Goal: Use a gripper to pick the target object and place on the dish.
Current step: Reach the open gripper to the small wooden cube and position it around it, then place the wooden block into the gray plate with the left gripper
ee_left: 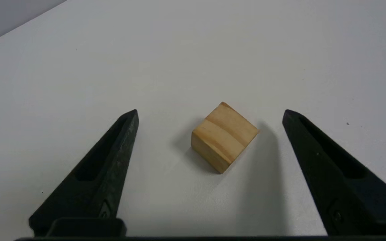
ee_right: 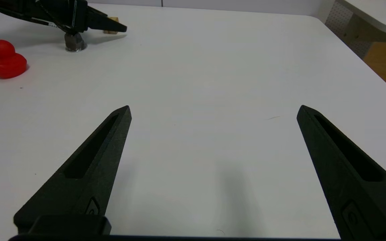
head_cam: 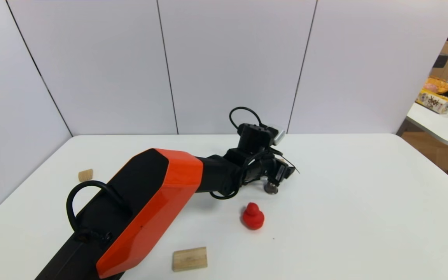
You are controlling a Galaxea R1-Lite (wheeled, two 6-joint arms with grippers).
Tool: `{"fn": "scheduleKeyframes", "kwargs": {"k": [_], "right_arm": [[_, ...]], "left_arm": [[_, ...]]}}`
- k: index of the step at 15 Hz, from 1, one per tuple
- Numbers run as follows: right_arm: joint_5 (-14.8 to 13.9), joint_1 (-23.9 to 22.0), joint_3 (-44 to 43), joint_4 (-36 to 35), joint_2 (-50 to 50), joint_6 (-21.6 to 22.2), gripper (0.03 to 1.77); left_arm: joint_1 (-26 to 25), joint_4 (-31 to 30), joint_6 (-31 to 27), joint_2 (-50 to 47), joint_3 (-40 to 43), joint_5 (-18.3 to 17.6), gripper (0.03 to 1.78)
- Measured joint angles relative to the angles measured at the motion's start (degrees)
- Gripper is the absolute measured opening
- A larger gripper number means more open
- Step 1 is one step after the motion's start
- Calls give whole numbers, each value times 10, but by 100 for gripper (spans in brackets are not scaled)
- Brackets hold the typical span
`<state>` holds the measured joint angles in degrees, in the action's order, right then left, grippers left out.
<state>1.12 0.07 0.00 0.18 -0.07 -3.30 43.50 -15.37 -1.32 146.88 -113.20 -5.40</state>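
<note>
Reaching over the far middle of the white tabletop [head_cam: 344,214] with the black left hand [ee_left: 211,112]. Open wide, gripping nothing. Got the small light-wood cube with a darker stripe [ee_left: 224,134] resting on the surface between the fingers, apart from both. Black right hand [ee_right: 215,107] parked at the near right, also open and empty.

Main risk: pinching on corners. Set diagonally to the fingers, so could twist, skid out or end up cocked in the grip. Better to square up before closing. Closing too high could also catch only the top edges; going too low could scrape the tabletop.

Watch the small grey metallic knob [head_cam: 270,188] just on the near side of the left hand; easy to knock with a sideways swing. Can't tell whether touching already.

Can't see any dish, so can't judge the placing path.
</note>
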Motion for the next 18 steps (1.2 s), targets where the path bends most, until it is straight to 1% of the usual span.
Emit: {"fn": "scheduleKeyframes", "kwargs": {"k": [1,3,5,6,7,13,18], "right_arm": [[0,0,0,0,0,0,171],[0,0,0,0,0,0,171],[0,0,0,0,0,0,171],[0,0,0,0,0,0,171],[0,0,0,0,0,0,171],[0,0,0,0,0,0,171],[0,0,0,0,0,0,171]], "left_arm": [[0,0,0,0,0,0,128],[0,0,1,0,0,0,101],[0,0,2,0,0,-1,81],[0,0,2,0,0,-1,66],[0,0,2,0,0,-1,58],[0,3,2,-2,0,-1,58],[-3,7,-2,-24,0,-1,58]]}}
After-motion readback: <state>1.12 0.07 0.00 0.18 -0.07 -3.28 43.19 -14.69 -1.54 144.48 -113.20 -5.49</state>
